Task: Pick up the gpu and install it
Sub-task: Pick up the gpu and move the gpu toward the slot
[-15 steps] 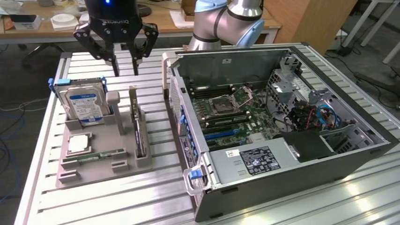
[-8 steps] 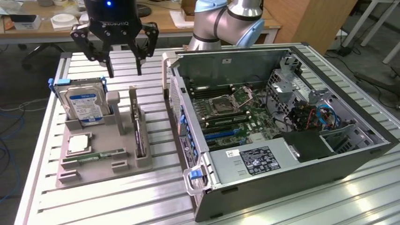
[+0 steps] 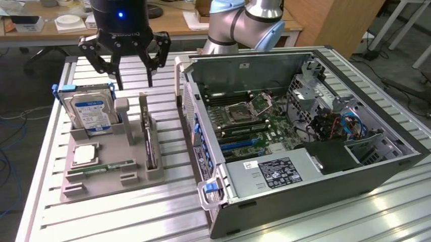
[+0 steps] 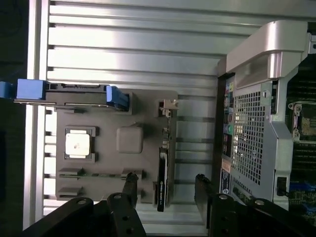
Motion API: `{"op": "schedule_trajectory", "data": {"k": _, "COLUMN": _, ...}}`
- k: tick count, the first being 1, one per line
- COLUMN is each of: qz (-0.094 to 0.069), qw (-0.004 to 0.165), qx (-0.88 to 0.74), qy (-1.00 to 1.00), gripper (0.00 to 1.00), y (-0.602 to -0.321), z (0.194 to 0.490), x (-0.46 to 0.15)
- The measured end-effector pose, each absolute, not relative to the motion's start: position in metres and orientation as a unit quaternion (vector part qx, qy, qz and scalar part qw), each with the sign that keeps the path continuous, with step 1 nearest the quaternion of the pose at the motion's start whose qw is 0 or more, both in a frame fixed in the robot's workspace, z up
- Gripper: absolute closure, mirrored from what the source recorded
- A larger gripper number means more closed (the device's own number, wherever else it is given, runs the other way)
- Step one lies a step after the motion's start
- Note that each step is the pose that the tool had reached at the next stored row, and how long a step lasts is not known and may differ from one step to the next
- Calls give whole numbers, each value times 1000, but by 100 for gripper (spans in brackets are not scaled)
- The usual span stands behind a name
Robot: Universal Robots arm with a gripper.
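**Open hand above the gpu, nothing grasped yet**

Hand (image 3: 133, 80) is released, fingers spread, empty. It hangs over the far end of the grey parts tray (image 3: 128, 151) on the slatted table (image 3: 168, 212), clear of everything. In the wrist view the hand (image 4: 165, 188) straddles the gpu (image 4: 162, 173), with one finger on each side and a gap on both.

The gpu (image 3: 149, 143) stands on edge in a slot of the tray, on the side nearest the open computer case (image 3: 397, 126). Its dark face is upright and the silver bracket (image 4: 168, 106) is at one end. It is not lifted and not touched.

Step in hand, as I read it: line up and descend for the pick. Install not begun.

To do it well:
- Keep the card centred between the fingers so both pads meet the flat faces together; an off-centre close would tip it in the slot.
- Come straight down along the card's plane, since the slot walls sit close on both sides.
- Grip the board's upper edge, away from the bracket.
- Lift vertically until it is clear of the tray.

Others on the tray:
- Hard drive (image 3: 91, 113) with blue rails, upright on the far side from the case.
- Cpu (image 3: 84, 154), lying flat.
- Green memory stick (image 3: 111, 165), near the cpu.

All are well apart from the fingers, so collision risk looks low.
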State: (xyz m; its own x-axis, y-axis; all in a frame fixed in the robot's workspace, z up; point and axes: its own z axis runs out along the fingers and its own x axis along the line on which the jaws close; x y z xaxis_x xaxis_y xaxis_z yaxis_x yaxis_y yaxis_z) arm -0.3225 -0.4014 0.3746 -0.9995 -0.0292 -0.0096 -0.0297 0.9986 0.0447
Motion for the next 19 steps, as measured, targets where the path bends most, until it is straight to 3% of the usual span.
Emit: {"op": "schedule_trajectory", "data": {"k": 19, "qz": 22, "qw": 4, "qx": -39, "qy": 999, "gripper": 41, "y": -408, "z": 340, "x": -322}}
